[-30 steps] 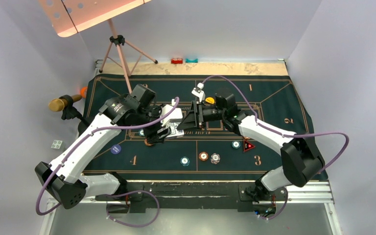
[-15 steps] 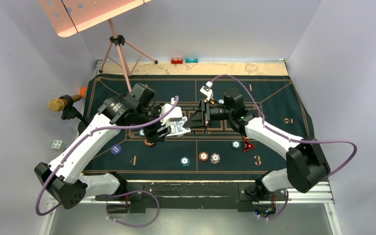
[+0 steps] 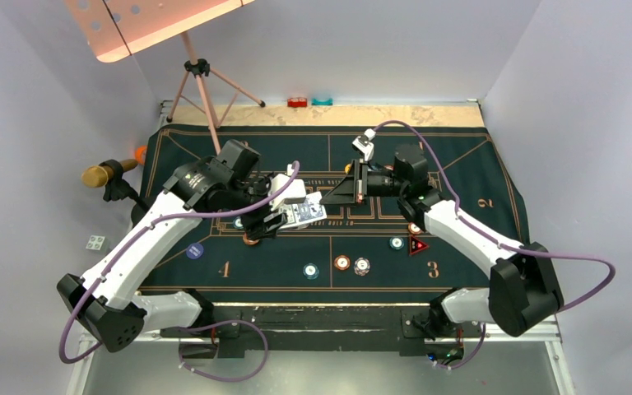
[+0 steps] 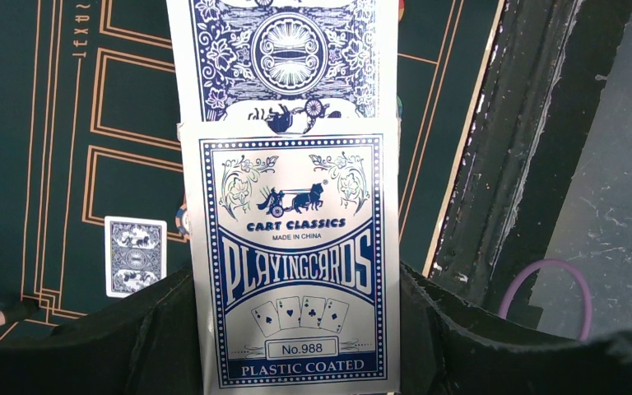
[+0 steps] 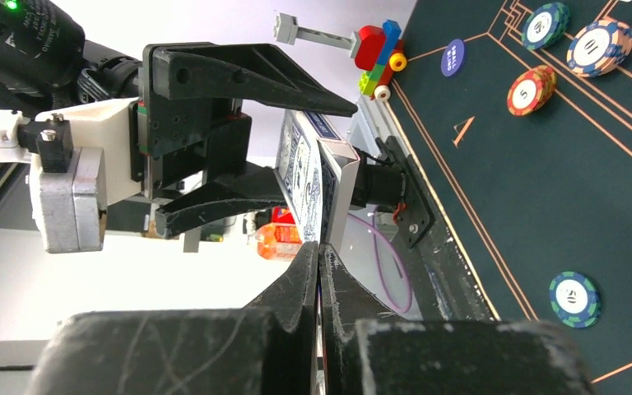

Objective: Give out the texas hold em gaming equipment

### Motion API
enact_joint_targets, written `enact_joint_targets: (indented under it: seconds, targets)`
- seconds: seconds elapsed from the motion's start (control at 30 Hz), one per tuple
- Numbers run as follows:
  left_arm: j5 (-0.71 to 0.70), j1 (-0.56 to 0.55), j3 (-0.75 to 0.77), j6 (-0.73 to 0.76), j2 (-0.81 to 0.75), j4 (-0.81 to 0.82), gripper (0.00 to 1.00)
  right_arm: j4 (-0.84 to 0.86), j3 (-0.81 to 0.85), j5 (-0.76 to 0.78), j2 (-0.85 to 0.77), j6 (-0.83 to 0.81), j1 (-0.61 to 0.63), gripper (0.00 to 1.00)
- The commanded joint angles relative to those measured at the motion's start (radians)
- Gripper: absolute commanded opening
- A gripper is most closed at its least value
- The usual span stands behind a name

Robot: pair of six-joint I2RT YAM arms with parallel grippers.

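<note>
Centrally, glossy rectangular card box

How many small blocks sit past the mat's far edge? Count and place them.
2: a red block and, just right of it, a teal block, both on the tan strip behind the mat. None seems hidden.

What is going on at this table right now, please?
The left gripper holds a box of playing cards above the green mat, with cards poking from its open top. The right gripper faces it, jaws closed; whether they pinch a card is unclear. One card lies face-down on the mat, near chips.
</note>
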Motion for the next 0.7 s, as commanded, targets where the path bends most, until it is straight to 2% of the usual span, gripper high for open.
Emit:
enact_joint_targets:
  seconds: [0.0,0.27,0.5,0.67]
  targets:
    - [0.003,0.001,0.005,0.005,-0.028,0.036,0.00,0.059,-0.004,-0.049,-0.020,0.047,-0.012,0.00]
    - [0.002,0.001,-0.004,0.005,-0.032,0.036,0.00,0.044,-0.014,-0.056,-0.023,0.048,-0.055,0.00]
    - [0.002,0.002,-0.009,0.005,-0.033,0.034,0.00,0.071,-0.018,-0.092,-0.039,0.088,-0.158,0.00]
    - [0.002,0.001,-0.011,0.007,-0.035,0.035,0.00,0.077,-0.031,-0.091,-0.031,0.093,-0.167,0.00]
